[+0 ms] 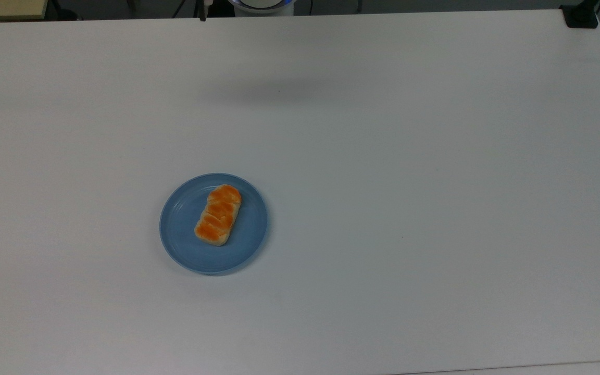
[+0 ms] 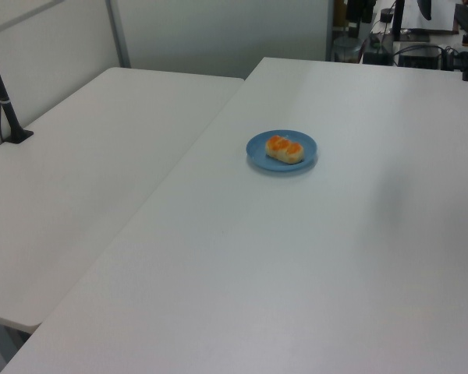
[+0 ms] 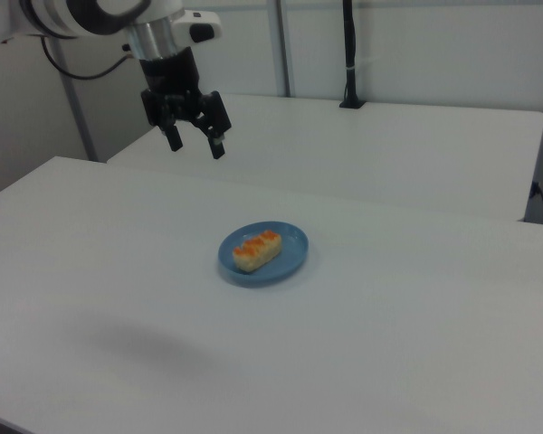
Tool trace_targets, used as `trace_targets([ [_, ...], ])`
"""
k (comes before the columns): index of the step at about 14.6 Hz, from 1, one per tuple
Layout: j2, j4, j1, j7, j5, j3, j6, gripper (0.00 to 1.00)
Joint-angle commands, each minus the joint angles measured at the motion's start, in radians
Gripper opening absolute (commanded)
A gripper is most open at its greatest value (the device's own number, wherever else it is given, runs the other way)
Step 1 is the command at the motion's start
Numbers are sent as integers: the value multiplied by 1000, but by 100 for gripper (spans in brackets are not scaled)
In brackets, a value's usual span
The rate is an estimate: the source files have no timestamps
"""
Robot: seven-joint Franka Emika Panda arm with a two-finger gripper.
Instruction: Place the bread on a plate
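Observation:
The bread (image 1: 218,214), an oblong loaf with an orange-brown segmented top and pale sides, lies on the round blue plate (image 1: 180,229) on the white table. The same bread (image 2: 285,149) and plate (image 2: 257,148) appear in the left view, and the bread (image 3: 256,250) on the plate (image 3: 290,253) in the right view. My gripper (image 3: 195,145) hangs high above the table, up and to the right view's left of the plate, open with nothing between its black fingers (image 3: 217,146).
The white table (image 1: 409,208) stretches wide around the plate. A second white table (image 2: 86,156) adjoins it on the left view's left. A black post (image 3: 347,54) stands on the far table in the right view. Dark equipment (image 2: 421,47) sits beyond the table's far edge.

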State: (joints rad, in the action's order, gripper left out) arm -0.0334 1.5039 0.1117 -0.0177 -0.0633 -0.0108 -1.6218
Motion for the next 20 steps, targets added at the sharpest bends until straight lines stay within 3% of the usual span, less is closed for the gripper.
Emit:
trace_targets([
  [1, 29, 73, 13, -41, 17, 9, -81, 100],
  [4, 29, 87, 0, -22, 17, 12, -79, 100],
  [7, 27, 85, -119, 1, 30, 135, -78, 100],
  [20, 21, 84, -99, -119, 31, 138, -66, 100],
])
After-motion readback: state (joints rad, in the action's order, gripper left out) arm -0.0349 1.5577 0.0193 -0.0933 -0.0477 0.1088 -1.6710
